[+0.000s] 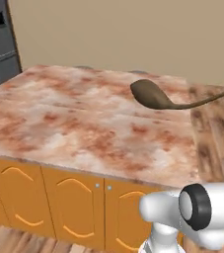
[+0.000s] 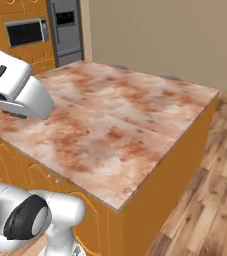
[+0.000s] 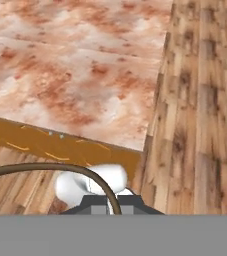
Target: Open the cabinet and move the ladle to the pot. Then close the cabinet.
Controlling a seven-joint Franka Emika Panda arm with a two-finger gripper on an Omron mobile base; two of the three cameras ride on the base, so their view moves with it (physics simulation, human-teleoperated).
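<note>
Pincer (image 3: 110, 210) tight on ladle (image 1: 155, 95), above marble island counter (image 1: 84, 123)

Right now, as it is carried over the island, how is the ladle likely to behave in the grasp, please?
The ladle looks stiff: its thin handle stays outstretched without sagging. Since the end effector is shut near the handle's end, the bowl hangs far out, so it may pivot or swing. On the counter, the rounded bowl would probably rock.

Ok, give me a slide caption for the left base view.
The dark brown ladle held in the air above the marble island counter, its handle running off the frame's right edge.
</note>
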